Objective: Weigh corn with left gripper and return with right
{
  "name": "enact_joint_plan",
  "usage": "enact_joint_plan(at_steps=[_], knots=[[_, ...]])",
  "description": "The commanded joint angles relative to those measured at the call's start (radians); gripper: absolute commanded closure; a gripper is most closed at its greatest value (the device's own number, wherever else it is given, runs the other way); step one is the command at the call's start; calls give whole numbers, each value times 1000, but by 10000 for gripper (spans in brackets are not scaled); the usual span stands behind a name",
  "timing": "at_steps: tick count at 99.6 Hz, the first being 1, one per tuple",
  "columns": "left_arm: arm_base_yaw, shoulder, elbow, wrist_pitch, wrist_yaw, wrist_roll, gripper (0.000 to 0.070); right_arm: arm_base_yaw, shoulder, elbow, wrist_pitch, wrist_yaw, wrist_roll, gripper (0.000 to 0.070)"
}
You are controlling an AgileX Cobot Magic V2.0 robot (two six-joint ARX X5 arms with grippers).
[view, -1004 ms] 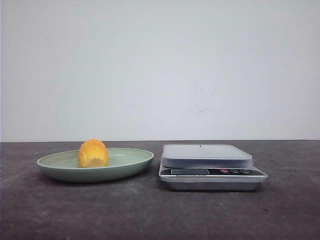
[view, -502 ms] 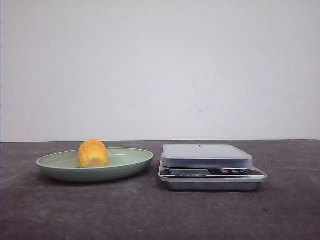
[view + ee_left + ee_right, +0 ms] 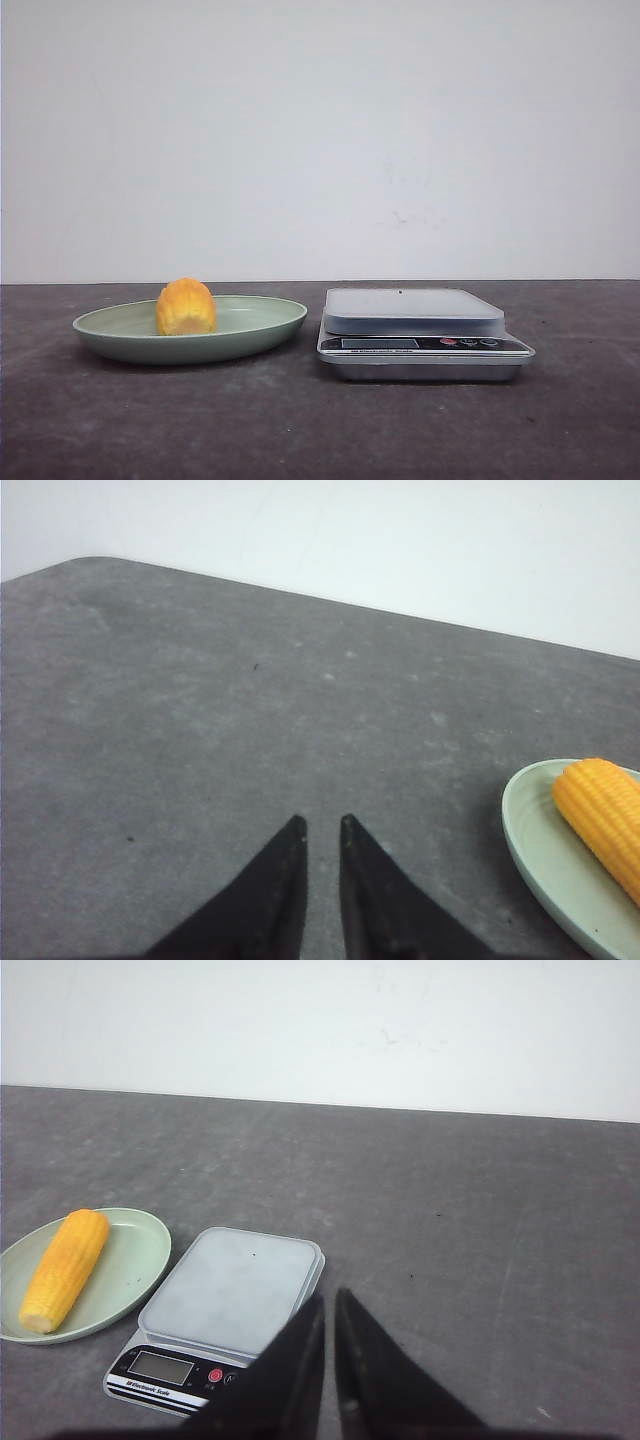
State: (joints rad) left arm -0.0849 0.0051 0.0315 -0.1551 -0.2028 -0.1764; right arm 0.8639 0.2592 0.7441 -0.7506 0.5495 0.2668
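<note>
Front view: a yellow-orange corn cob with ridged kernel rows (image 3: 186,307) lies in a shallow pale green round plate (image 3: 250,335) on the left side of a dark grey matte tabletop (image 3: 300,420). End-on from here, the corn looks short and stubby. Just right of the plate, with a small gap, sits a silver digital kitchen scale with a flat pale grey weighing platform (image 3: 415,311); its front panel carries a display and small buttons, one red. No arm shows in this view.

Right wrist view gives what the front one hides: the corn (image 3: 65,1268) is actually long, lying lengthwise across the plate (image 3: 135,1260), and the scale (image 3: 232,1290) platform is bare. The right gripper (image 3: 328,1310) hangs above the table near the scale's corner, two tapered black fingers (image 3: 365,1380) nearly together, only a thin slit between the tips, nothing between them.

Left wrist view: the left gripper (image 3: 320,830) is over bare tabletop, well apart from the plate (image 3: 545,860), whose rim and one end of the corn (image 3: 603,815) show at the frame edge. Its black fingers (image 3: 262,900) are also close together with a narrow gap, holding nothing. The scale is out of this view.
</note>
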Motion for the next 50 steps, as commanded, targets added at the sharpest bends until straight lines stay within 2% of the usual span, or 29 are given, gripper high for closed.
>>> enact_joint_plan(at_steps=[1, 50], knots=[[5, -2, -18, -11, 5, 13, 685, 11, -1, 10, 10, 0, 11, 690], [22, -2, -18, -21, 13, 26, 684, 11, -1, 10, 10, 0, 11, 690]])
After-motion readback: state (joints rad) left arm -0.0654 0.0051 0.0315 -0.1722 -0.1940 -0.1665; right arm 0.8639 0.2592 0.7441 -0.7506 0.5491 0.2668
